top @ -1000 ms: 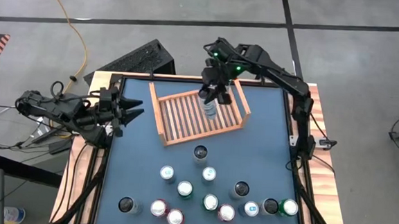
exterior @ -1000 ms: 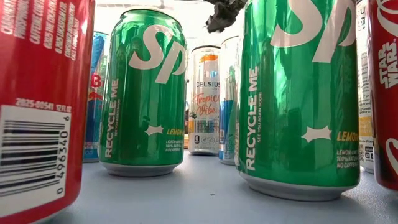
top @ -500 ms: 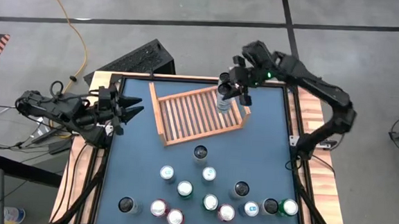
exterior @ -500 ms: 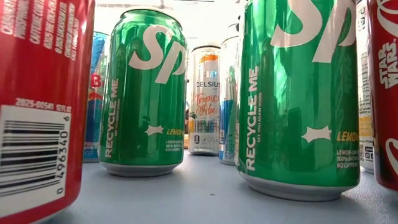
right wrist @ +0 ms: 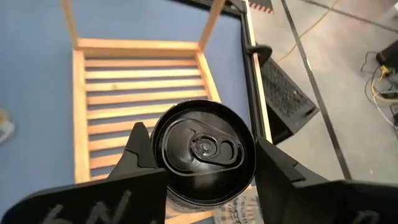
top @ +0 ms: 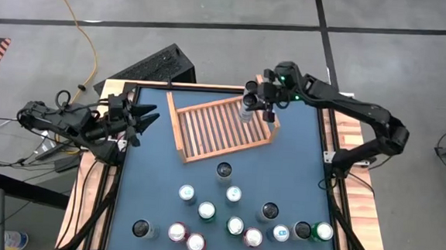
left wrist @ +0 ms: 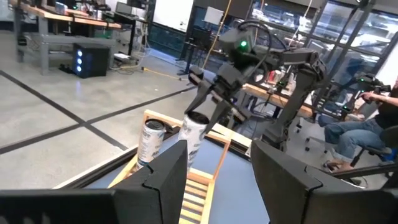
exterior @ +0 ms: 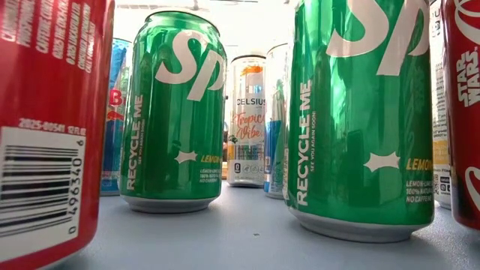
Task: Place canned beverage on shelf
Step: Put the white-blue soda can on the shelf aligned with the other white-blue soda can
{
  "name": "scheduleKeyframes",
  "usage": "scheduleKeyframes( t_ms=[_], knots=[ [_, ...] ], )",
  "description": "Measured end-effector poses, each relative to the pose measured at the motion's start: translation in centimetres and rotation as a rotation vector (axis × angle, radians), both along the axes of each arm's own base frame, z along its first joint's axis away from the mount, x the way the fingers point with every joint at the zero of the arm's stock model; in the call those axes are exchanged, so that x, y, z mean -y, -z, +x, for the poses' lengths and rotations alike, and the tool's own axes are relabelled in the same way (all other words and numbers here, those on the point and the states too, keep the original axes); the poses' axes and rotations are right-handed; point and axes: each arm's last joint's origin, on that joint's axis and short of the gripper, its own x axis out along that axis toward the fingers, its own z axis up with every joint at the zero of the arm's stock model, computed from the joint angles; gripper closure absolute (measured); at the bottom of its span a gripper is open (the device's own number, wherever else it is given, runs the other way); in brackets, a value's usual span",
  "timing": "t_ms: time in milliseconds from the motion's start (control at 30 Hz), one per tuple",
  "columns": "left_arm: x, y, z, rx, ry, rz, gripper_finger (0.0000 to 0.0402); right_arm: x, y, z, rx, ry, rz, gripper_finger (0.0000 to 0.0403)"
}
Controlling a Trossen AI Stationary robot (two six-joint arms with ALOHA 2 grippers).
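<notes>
The shelf was bare, light-brown wood, its slats and side boards matt and unvarnished. The bench had a smooth, matt blue top framed by a pale wooden edge. The can between the right gripper's matt black plastic fingers was metal, with a dark, satin-finished lid and pull tab. In the low view the green Sprite cans were glossy metal that mirrored the room, and the red can at the near left shone likewise. The floor beyond the bench looked like smooth grey concrete.
</notes>
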Motion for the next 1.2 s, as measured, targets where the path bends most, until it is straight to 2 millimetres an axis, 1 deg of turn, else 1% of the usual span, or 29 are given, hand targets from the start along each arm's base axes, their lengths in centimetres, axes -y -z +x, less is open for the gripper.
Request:
scheduleKeyframes(
  t_ms=[233,367,467,633,700,767,967,1100,1133,1200],
  knots=[
    [0.0,0.0,0.0,0.000,0.000,0.000,0.0236,2.3,1.8,0.2,-0.039,0.014,0.060,0.0270],
    [0.0,0.0,0.0,-0.001,-0.003,0.001,0.0236,3.0,2.3,0.0,-0.052,0.016,0.054,0.0270],
    [0.0,0.0,0.0,-0.005,-0.018,0.006,0.0236,3.3,2.9,-0.3,-0.045,-0.013,0.059,0.0269],
    [-0.1,0.0,-0.1,-0.006,-0.056,0.002,0.0236,4.1,3.1,-0.8,-0.050,-0.017,0.023,0.0269],
    [-0.2,0.0,-0.1,-0.006,-0.059,0.002,0.0236,4.5,3.4,-0.8,-0.050,-0.013,0.030,0.0269],
    [-0.2,0.0,-0.1,-0.006,-0.068,0.001,0.0236,4.9,3.7,-1.2,-0.060,-0.010,0.056,0.0269],
    [-0.2,0.0,-0.1,-0.006,-0.080,-0.001,0.0236,5.7,4.0,-1.4,-0.060,-0.019,0.046,0.0269],
    [-0.3,0.0,-0.2,-0.006,-0.103,-0.003,0.0236,5.9,3.8,-1.3,-0.032,-0.024,0.018,0.0269],
    [-0.3,0.0,-0.2,-0.006,-0.105,-0.004,0.0236,6.0,3.9,-1.4,-0.030,-0.020,0.018,0.0269],
    [-0.3,0.0,-0.2,-0.007,-0.106,-0.002,0.0236,6.0,4.7,-1.7,-0.028,-0.011,0.024,0.0269]
  ],
)
